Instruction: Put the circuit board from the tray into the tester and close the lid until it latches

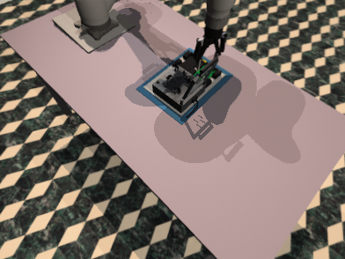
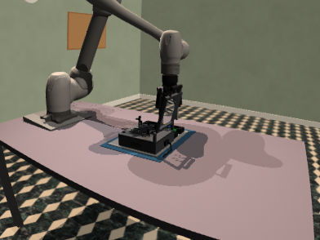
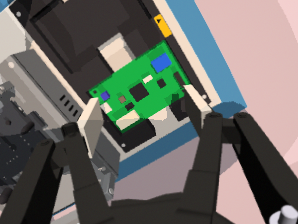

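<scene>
The green circuit board [image 3: 139,90] lies face up in a dark pocket of the tray [image 3: 125,65], its long axis slanted across the wrist view. A pale connector [image 3: 128,120] sits at its lower-left end. My gripper [image 3: 142,104] hovers above the board, open, with one pale pad off each side and nothing between the fingers. The pads are not square to the board's edges. In the top view the gripper [image 1: 210,53] stands over the tray [image 1: 204,68]. The dark tester [image 1: 176,90] sits just beside the tray, with its lid raised.
Tester and tray rest together on a blue mat [image 1: 151,94] in the middle of the pink table. The tester [image 2: 140,139] is to the left of the gripper [image 2: 165,118] in the exterior view. The arm's base [image 1: 94,22] stands at the far left end of the table.
</scene>
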